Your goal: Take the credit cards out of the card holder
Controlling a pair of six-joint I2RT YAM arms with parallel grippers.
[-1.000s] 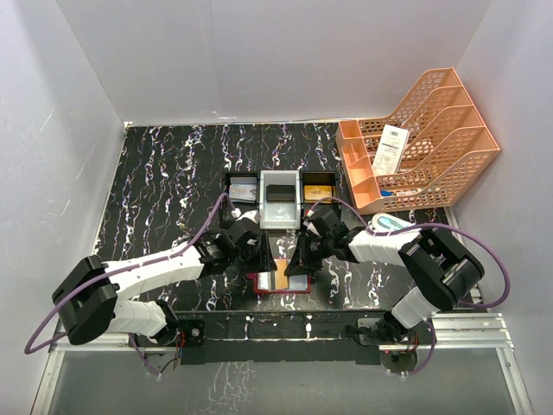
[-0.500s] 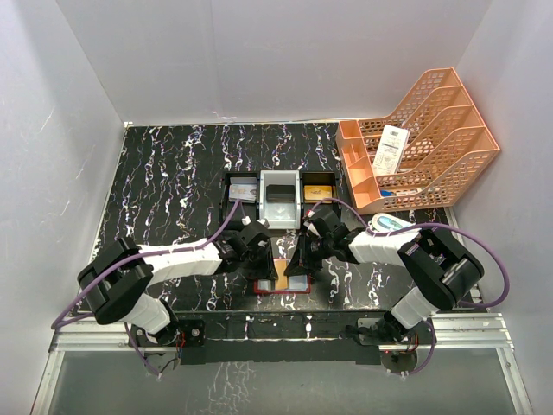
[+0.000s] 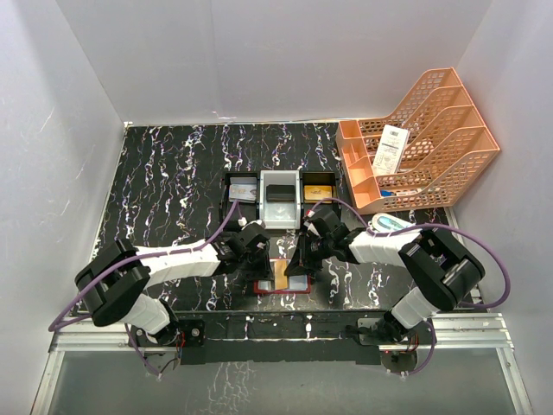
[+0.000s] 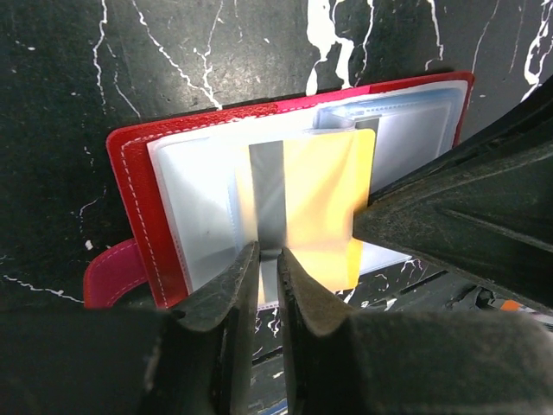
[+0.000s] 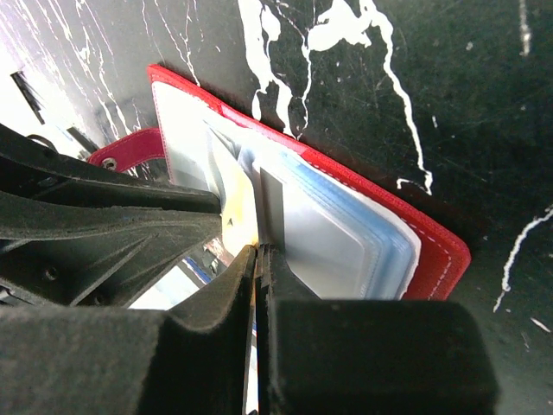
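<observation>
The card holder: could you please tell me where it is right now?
In the top view the card holder lies open, centred near the bottom, between the left gripper and right gripper, just below the three-compartment tray.

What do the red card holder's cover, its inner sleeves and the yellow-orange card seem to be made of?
The card holder's cover: probably leather or imitation leather, matte red, with white stitching along its edge. The inner sleeves: thin clear plastic, glossy with glare. The yellow-orange card: likely smooth plastic, but it seems to sit inside a sleeve, so uncertain.
</observation>
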